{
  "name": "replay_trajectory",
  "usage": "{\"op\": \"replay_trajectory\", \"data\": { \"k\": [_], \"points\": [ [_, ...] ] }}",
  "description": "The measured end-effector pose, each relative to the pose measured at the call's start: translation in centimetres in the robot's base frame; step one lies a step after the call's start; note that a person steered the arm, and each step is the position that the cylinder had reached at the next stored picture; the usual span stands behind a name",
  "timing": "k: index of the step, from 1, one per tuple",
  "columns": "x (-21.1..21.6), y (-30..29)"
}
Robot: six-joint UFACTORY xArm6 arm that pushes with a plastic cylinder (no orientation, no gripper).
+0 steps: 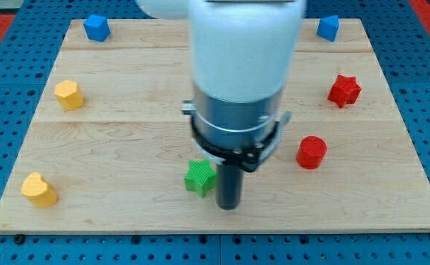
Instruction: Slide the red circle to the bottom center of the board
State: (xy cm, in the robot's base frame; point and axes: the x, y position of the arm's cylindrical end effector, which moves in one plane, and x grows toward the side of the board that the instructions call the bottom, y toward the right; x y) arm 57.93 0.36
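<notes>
The red circle (311,152) sits right of the board's centre, toward the view's lower right. My tip (229,207) is near the bottom centre of the board, well to the left of and below the red circle. A green star (199,177) lies just left of the rod, close to it or touching it. The arm's white and grey body (237,81) hides the middle of the board.
A red star (344,90) lies at the right. Blue blocks sit at the top left (96,28) and top right (328,27). A yellow block (68,94) lies at the left, a yellow heart (39,189) at the bottom left. The wooden board's (127,213) bottom edge is just below my tip.
</notes>
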Motion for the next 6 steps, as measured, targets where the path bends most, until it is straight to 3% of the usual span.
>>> {"op": "replay_trajectory", "data": {
  "k": [3, 5, 6],
  "points": [
    [-10.1, -6.5],
    [-13.6, 9.5],
    [-10.8, 12.8]
  ]
}}
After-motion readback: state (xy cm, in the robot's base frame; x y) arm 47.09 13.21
